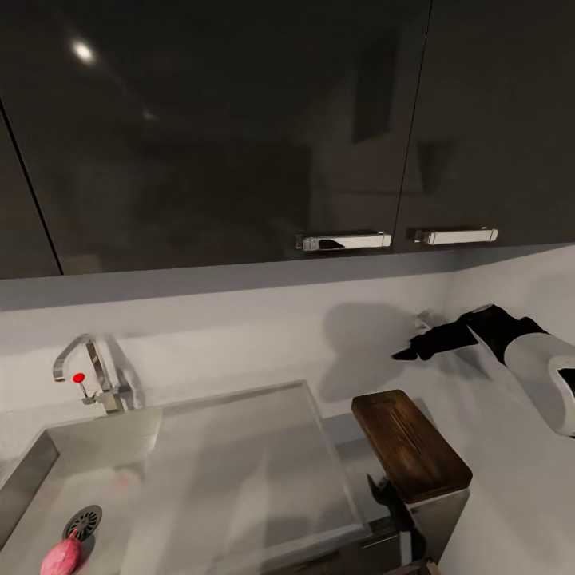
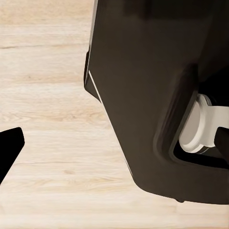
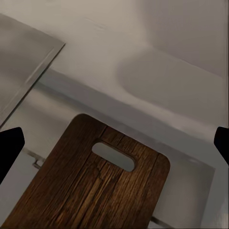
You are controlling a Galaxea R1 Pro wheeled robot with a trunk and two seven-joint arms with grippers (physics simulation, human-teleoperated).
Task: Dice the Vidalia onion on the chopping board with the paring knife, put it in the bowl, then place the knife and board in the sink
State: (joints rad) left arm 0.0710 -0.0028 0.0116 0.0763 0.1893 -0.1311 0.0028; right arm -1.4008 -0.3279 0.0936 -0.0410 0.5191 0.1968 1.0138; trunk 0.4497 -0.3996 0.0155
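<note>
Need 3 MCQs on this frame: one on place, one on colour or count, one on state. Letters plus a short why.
1. Where is the Vidalia onion?
A. In the sink by the drain
B. On the chopping board
C. On the countertop beside the tap

2. What colour is the knob on the tap?
A. Blue
B. Red
C. Green

3. What state is the right gripper in?
A. Shut on the board
B. Shut on a knife
C. Open, holding nothing

Answers:
1 A: the pink ball lies in the sink next to the round drain.
2 B: a red dot sits on the chrome tap.
3 C: in the right wrist view its fingers stand wide apart above the chopping board.
</note>
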